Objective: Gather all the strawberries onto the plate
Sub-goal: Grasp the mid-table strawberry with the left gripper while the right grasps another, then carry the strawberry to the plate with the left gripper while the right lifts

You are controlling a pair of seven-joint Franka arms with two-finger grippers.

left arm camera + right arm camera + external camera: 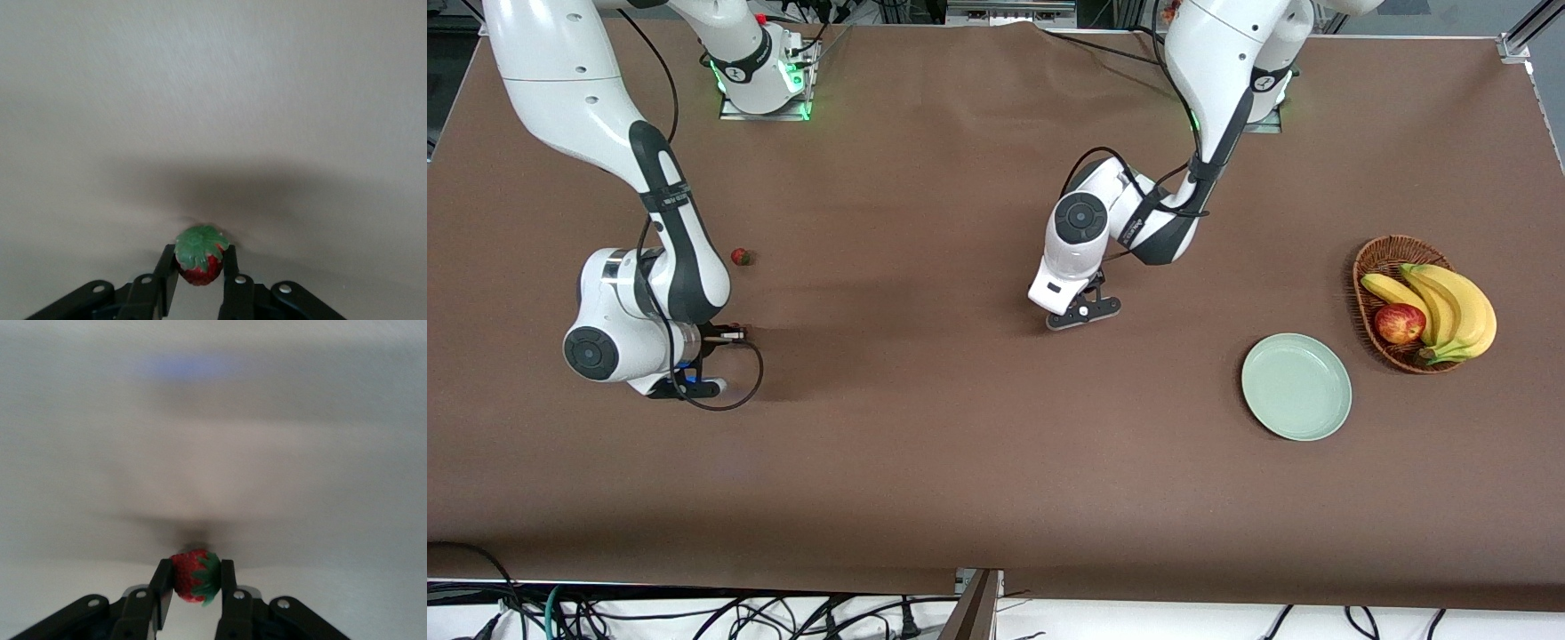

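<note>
Left gripper (200, 267) clamps strawberry (199, 257); right gripper (195, 587) clamps second strawberry (193, 576).

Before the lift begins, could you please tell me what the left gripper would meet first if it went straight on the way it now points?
The brown table cover, probably at once: the left gripper, jaws shut on a small red strawberry with a green leafy top, points down at it.

Open brown table (960, 444) lay between the left gripper (1083, 313) and the plate (1296, 386), nothing standing between them. The fruit basket (1378, 258) stood just beside the plate's rim, toward the left arm's end of the table.
</note>
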